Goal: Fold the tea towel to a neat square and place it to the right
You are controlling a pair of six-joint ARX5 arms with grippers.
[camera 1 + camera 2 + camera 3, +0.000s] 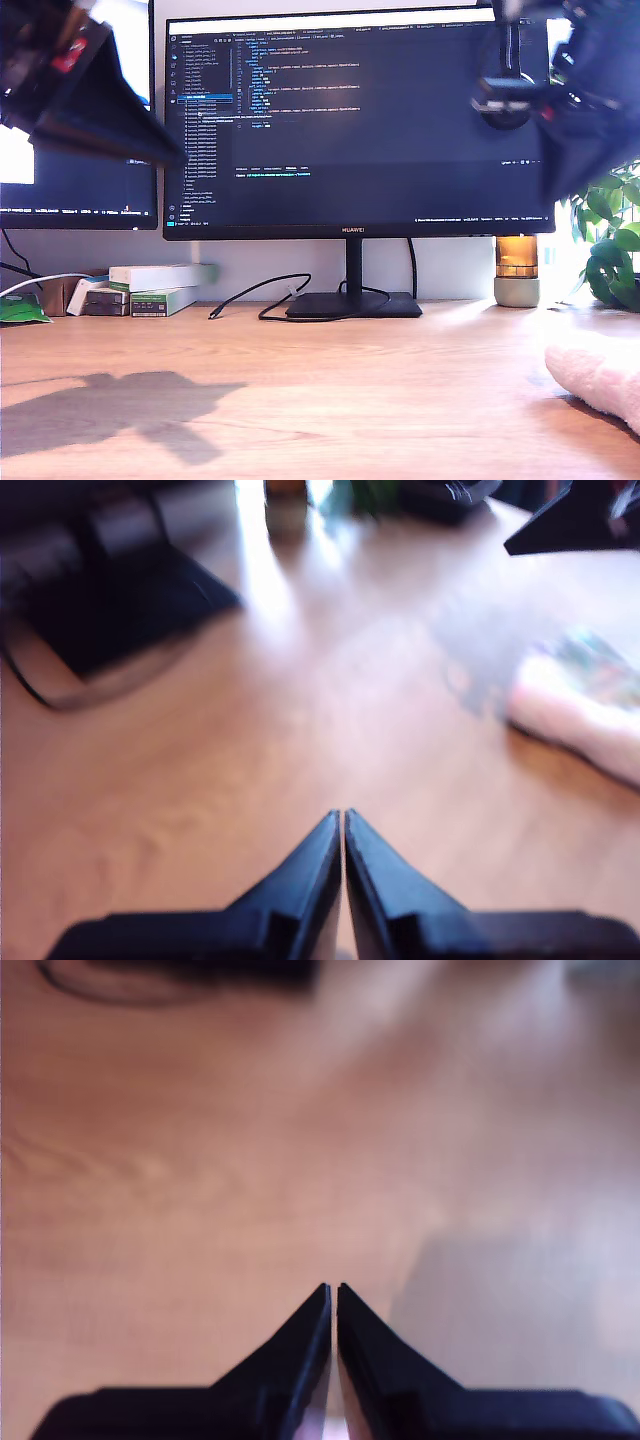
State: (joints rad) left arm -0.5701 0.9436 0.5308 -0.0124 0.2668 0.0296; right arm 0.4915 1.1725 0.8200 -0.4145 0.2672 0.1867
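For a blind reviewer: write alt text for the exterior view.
A pale fluffy tea towel lies bunched at the exterior view's right edge of a wooden desk. Behind stands a monitor showing code, and two dark arms hang blurred in the upper corners.

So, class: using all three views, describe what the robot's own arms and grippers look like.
My first gripper and my second gripper each have two dark, blue-black wedge fingers tapering to sharp tips. In the exterior view, an arm is black and angular with a small red marking; another arm is dark, beside a round black part.
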